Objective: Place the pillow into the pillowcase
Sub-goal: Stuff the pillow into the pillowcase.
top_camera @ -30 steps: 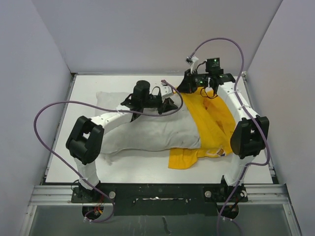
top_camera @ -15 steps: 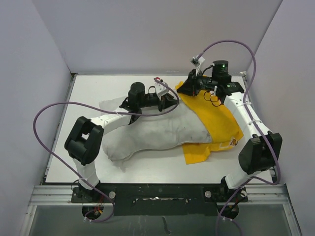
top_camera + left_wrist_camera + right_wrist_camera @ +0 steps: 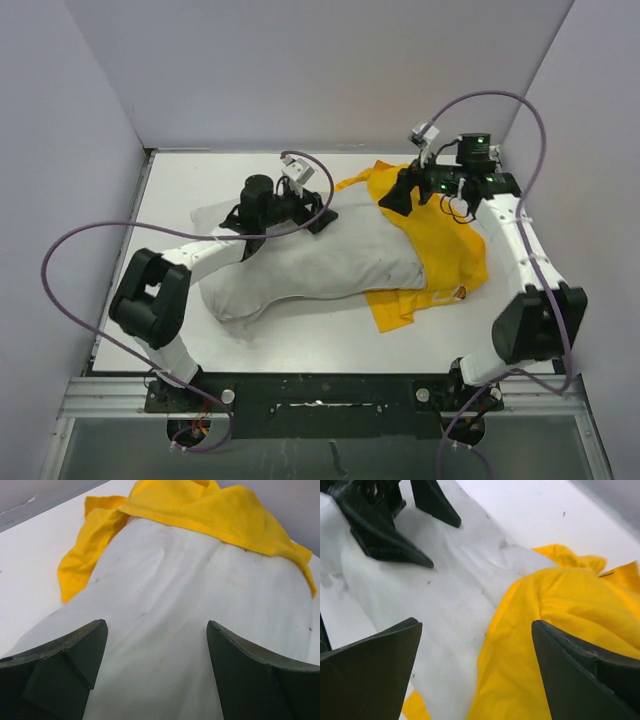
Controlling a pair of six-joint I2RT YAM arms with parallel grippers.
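Note:
The white pillow lies across the middle of the table, its right end tucked under the mouth of the yellow pillowcase. My left gripper hovers over the pillow's far edge, open and holding nothing. The left wrist view shows the pillow running between the left gripper jaws up to the pillowcase. My right gripper is open above the pillowcase's mouth. In the right wrist view the right gripper straddles the line where pillow meets pillowcase, gripping neither.
The white table is boxed in by grey walls on the left, back and right. Purple cables loop off both arms. A corner of the pillowcase sticks out near the front, under the pillow.
Both grippers have opened and let go of the cloth. The left arm drew back leftward and the right arm swung right. Pillow and pillowcase have shifted slightly right and settled.

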